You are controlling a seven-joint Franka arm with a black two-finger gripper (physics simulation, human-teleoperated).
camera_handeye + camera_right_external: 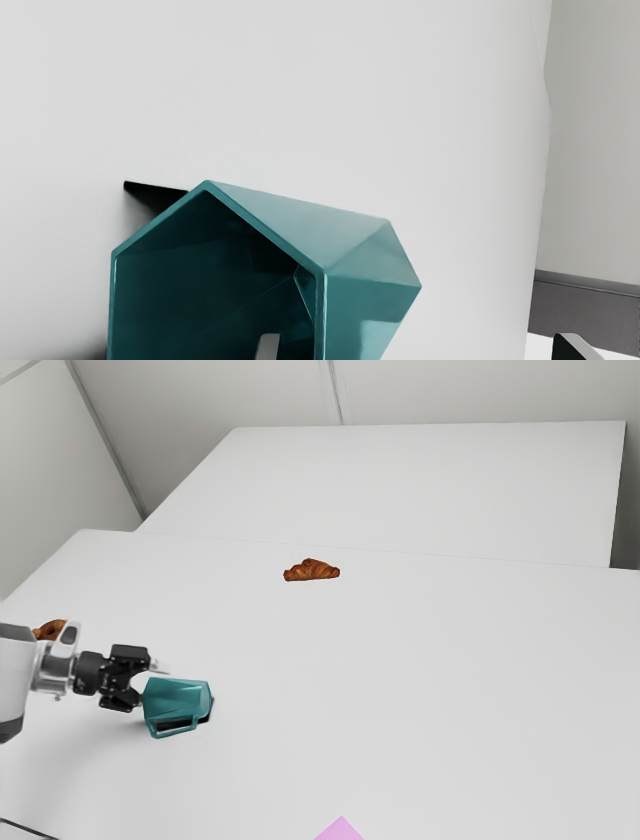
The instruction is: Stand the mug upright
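The teal faceted mug [176, 700] lies on its side on the table, its handle toward the exterior view's bottom edge. Its open mouth faces my gripper [153, 682], which is at the mug's left in the exterior view. In the wrist view the mug [367, 295] shows its dark inside. My gripper [422, 345] is wide open there: one fingertip overlaps the mouth, just inside the rim, and the other is well outside the mug's wall. The mug is not pinched between them. The lower part of the mouth is cut off in the wrist view.
A croissant [312, 571] lies farther back on the white table [420, 680]. Behind the arm, at the exterior view's left, is a brown ring-shaped pastry [50, 630]. A pink shape [341, 830] shows at the bottom edge, and a dark cable [28, 828] at the lower left.
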